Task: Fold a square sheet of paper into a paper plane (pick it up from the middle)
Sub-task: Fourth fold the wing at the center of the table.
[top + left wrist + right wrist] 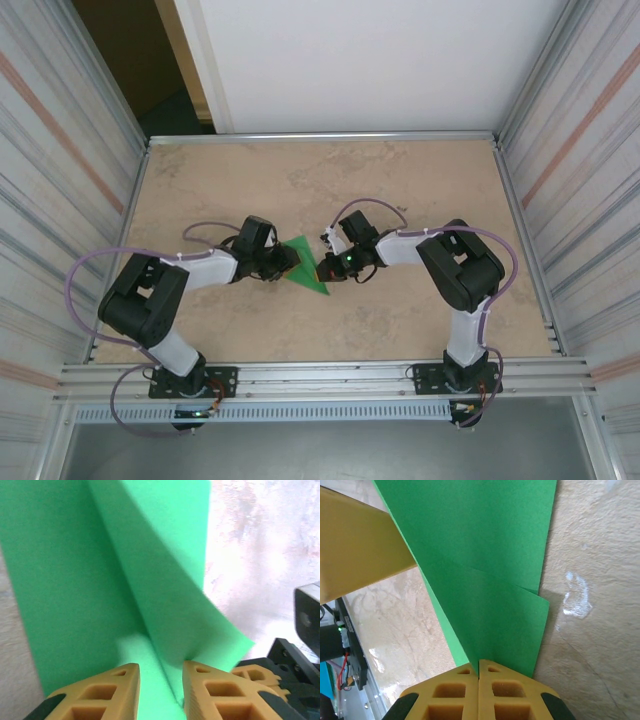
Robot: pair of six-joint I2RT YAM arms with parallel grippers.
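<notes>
The green square sheet of paper (306, 264) is folded into a pointed triangular shape and held just above the table (330, 180) between both arms. My right gripper (323, 266) is shut on it: in the right wrist view the two fingertips (478, 666) press together on the paper's (490, 575) folded edge. My left gripper (291, 260) meets the paper from the other side. In the left wrist view its jaws (161, 672) stand apart, with a raised crease of the paper (125, 580) between them, against the right finger (210, 690).
Corrugated metal walls (60, 170) close in the table on the left and right, and a white panel (360, 60) stands at the back. An aluminium rail (320, 378) runs along the near edge by the arm bases.
</notes>
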